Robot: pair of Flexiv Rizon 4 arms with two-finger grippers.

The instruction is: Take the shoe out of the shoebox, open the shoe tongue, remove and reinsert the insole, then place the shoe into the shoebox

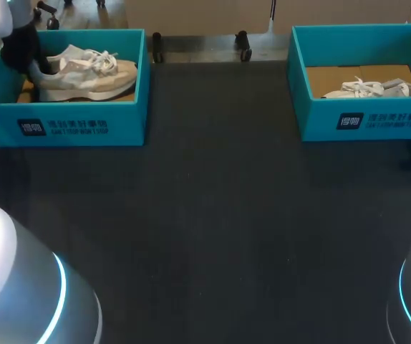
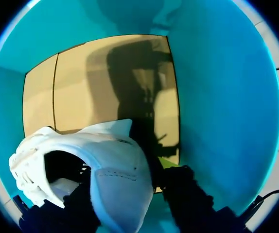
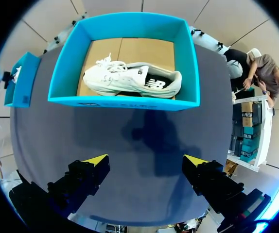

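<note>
The left box (image 1: 128,115) and right box (image 1: 316,120) are teal outside and in, each with dark print and a dark blue square on the front and a brown cardboard floor. They sit on a dark grey, near-black worktop (image 1: 213,215). The left shoe (image 1: 87,75) is cream and beige with white laces, the right shoe (image 3: 130,80) white with a black side mark and dark lining. The left hand (image 2: 130,187) and right hand (image 3: 146,161) are black with yellow tips.
</note>
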